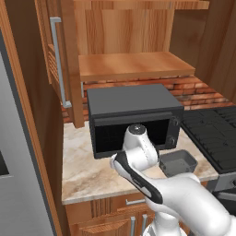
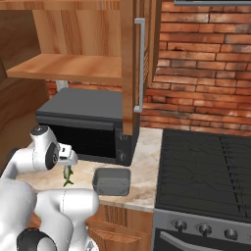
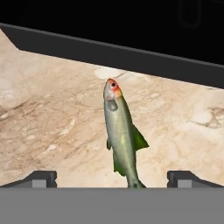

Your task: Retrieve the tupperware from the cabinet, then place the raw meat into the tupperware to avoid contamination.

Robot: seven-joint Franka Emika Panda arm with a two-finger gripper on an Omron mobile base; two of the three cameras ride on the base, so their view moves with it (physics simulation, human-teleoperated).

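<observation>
The tupperware (image 1: pixel 177 162) (image 2: pixel 112 180), a small dark grey tub, stands empty on the marble counter (image 1: pixel 87 173) in front of the microwave's right end. The raw meat (image 2: pixel 68 175) (image 3: pixel 120 133), a slim silvery-green fish, is left of the tub, directly under my gripper (image 2: pixel 69 163) (image 3: pixel 113 180). In the hand view its tail lies between my two fingertips (image 3: pixel 41 178), which stand far apart and do not touch it. My gripper is open. The cabinet (image 1: pixel 133 67) (image 2: pixel 63 66) above has its doors open and its wooden shelf bare.
A black microwave (image 1: pixel 133 115) (image 2: pixel 83 122) fills the back of the counter just behind my hand. A dark stove top (image 1: pixel 212 133) (image 2: pixel 206 171) adjoins the counter on the right. The open cabinet doors (image 1: pixel 57 60) (image 2: pixel 132 63) hang overhead, and a brick wall (image 2: pixel 196 63) is behind.
</observation>
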